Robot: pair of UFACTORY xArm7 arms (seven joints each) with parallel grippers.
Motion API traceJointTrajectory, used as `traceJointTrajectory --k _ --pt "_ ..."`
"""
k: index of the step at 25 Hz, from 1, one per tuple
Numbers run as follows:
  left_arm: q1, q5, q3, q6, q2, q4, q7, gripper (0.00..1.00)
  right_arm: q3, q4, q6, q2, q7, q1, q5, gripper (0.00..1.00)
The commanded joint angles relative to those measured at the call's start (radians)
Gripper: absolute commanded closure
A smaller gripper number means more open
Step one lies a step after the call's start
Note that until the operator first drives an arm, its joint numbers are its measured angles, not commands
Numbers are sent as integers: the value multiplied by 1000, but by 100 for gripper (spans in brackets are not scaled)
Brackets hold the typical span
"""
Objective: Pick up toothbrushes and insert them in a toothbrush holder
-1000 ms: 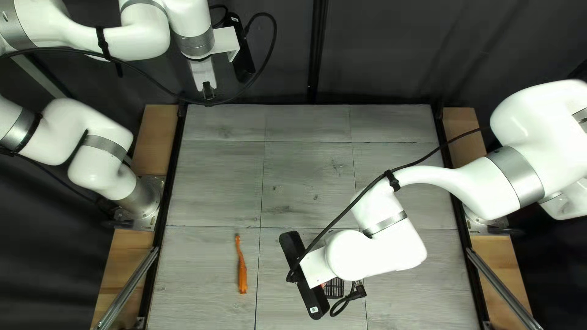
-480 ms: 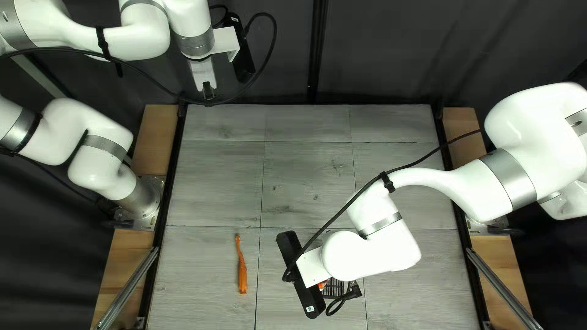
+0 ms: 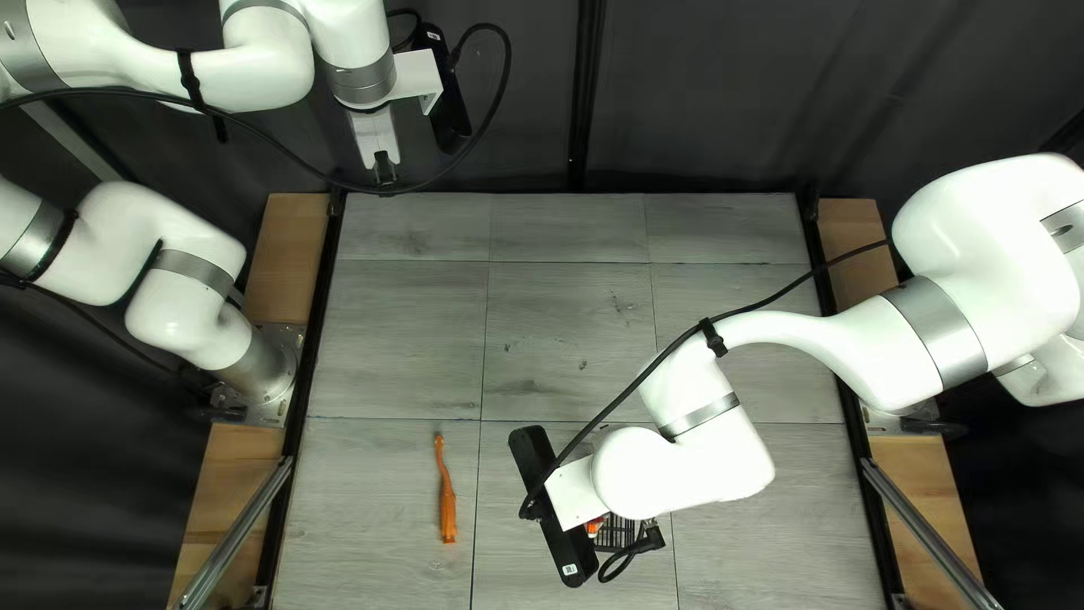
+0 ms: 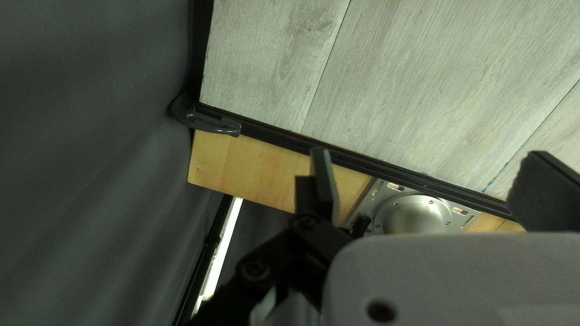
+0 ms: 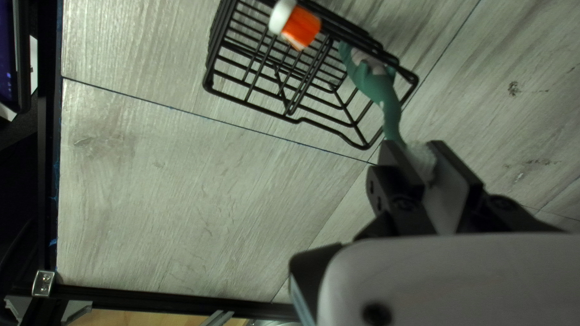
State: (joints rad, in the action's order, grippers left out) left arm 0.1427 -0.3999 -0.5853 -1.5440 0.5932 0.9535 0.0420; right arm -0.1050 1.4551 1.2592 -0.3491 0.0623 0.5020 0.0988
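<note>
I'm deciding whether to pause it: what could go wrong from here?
The right gripper holds the green toothbrush near its bristles, so the handle might swivel if bumped. That handle overlaps the black wire holder in the right wrist view and could snag. It might also knock the orange-and-white piece.

White sticker (image 3: pixel 569 569) on right arm's (image 3: pixel 683 463) black bar (image 3: pixel 529 452): print too small to read.
Left arm's (image 3: pixel 265 73) dark bar (image 3: pixel 449 107): pale mark, too small to read.
Readable text: none.
</note>
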Motion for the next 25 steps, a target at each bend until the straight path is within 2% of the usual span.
traceJointTrajectory --k 1,6,7,9,10,25 --pt "0 0 0 0 0 0 0 0 0 2 -4 -4 1 0 1 93" --pt "0 0 0 0 0 0 0 0 0 13 0 -14 0 0 2 92" --pt "0 0 0 0 0 0 0 0 0 13 1 -15 0 0 2 86" --pt "0 0 0 0 0 0 0 0 0 16 6 -15 1 2 3 15" --pt "0 0 0 0 0 0 0 0 1 19 9 -16 0 3 3 2" --pt "0 0 0 0 0 0 0 0 1 23 9 -11 3 5 6 0"
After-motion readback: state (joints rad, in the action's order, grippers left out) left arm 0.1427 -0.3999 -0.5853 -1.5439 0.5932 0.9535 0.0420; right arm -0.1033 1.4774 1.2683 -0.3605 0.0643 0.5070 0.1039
